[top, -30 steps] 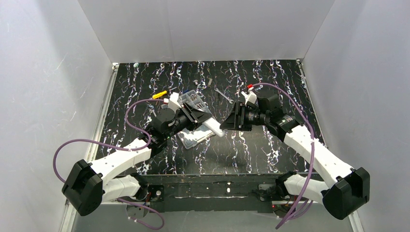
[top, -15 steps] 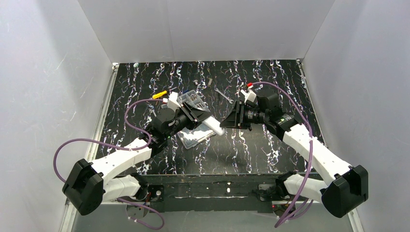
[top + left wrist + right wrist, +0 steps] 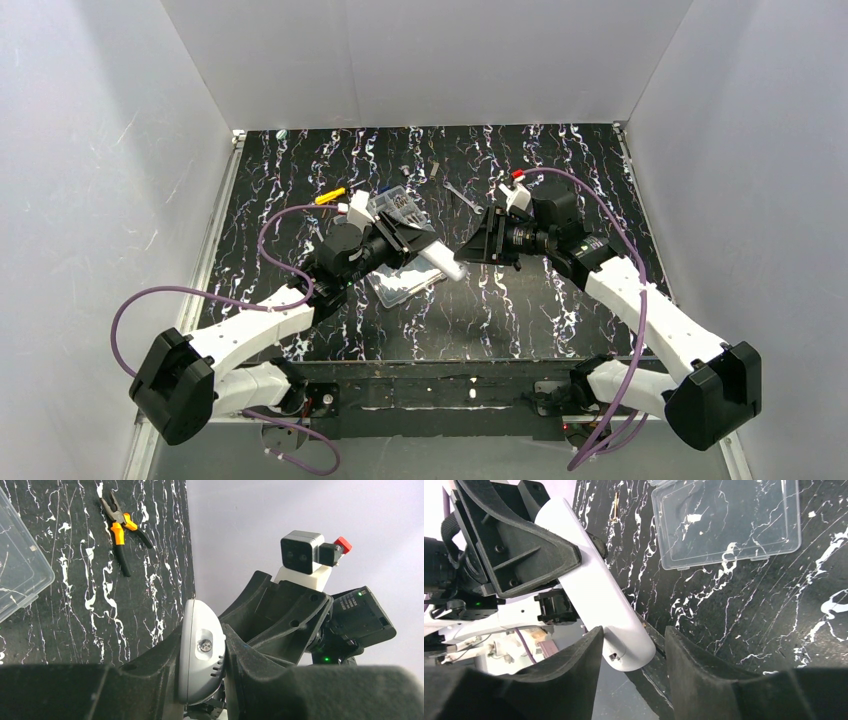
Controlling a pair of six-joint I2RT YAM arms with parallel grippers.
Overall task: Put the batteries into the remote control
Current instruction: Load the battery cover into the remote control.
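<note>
Left hand (image 3: 408, 243) clenched on the remote control (image 3: 440, 263) — the white bar is pinched between both fingers, held off the surface (image 3: 520, 300), its free end pointing toward the right arm. Left wrist view: the remote's greyish end sits wedged between the pads.

Right hand (image 3: 631, 642) released, one finger on each side of the remote's rounded tip; a gap shows on one side.

A clear plastic box (image 3: 724, 520) lies on the surface beneath the left hand. Orange-handled pliers (image 3: 120, 530) lie farther out — beneath the right hand.
</note>
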